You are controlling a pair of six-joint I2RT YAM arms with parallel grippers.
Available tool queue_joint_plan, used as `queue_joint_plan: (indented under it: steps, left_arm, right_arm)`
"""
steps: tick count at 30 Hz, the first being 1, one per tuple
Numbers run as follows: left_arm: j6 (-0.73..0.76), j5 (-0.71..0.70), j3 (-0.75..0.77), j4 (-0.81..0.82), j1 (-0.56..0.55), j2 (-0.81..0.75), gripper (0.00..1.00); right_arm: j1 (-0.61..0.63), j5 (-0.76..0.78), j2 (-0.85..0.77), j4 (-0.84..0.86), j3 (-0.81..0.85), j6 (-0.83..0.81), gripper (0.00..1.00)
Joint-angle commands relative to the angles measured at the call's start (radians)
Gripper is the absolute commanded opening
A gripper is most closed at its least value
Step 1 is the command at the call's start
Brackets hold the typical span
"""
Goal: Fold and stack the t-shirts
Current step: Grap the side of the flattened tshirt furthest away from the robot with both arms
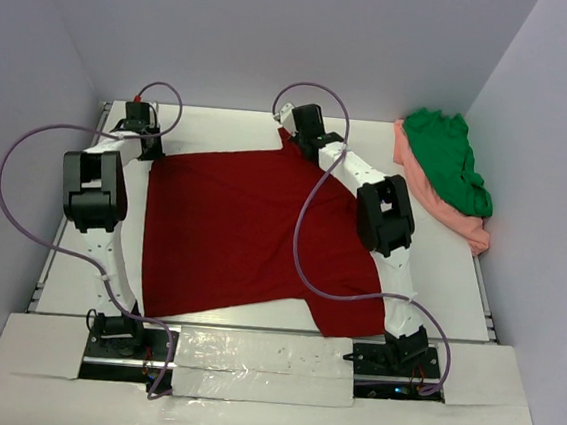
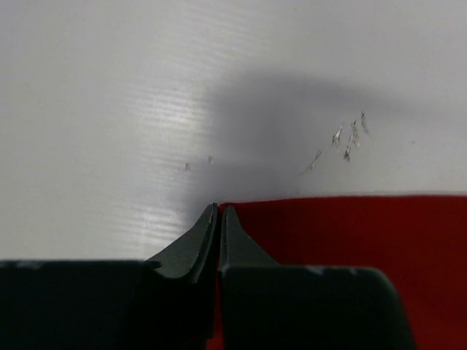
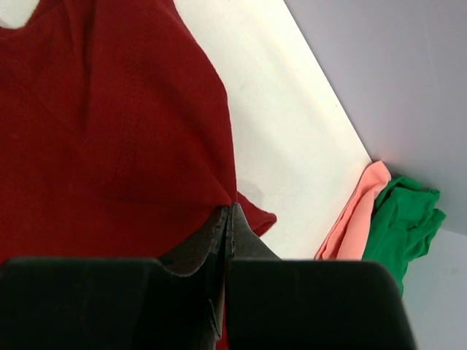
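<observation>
The dark red t-shirt [image 1: 232, 228] lies spread flat over the middle of the white table [image 1: 438, 278]. My left gripper [image 1: 152, 150] is at the shirt's far left corner. In the left wrist view the left gripper [image 2: 219, 211] is shut, with red cloth [image 2: 365, 233] pinched between its jaws. My right gripper [image 1: 291, 133] is at the shirt's far right edge. In the right wrist view the right gripper [image 3: 230, 211] is shut on the red cloth [image 3: 109, 109]. The green t-shirt [image 1: 449, 163] lies crumpled on the salmon pink t-shirt [image 1: 435, 202] at the back right.
The green shirt [image 3: 405, 219] and pink shirt [image 3: 354, 219] rest against the right wall. Grey walls close in the table on three sides. Purple cables loop over both arms. A taped white board covers the near edge by the arm bases.
</observation>
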Motion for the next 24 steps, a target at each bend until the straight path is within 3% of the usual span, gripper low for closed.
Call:
queue_joint_plan:
  steps: [1, 24]
  left_arm:
    - [-0.002, -0.001, -0.041, 0.003, 0.011, -0.069, 0.02]
    - [0.005, 0.025, -0.139, 0.006, 0.0, -0.253, 0.02]
  right_arm:
    - [-0.005, 0.021, -0.109, 0.021, -0.008, 0.03, 0.0]
    - [-0.009, -0.074, -0.388, -0.082, -0.26, 0.152, 0.0]
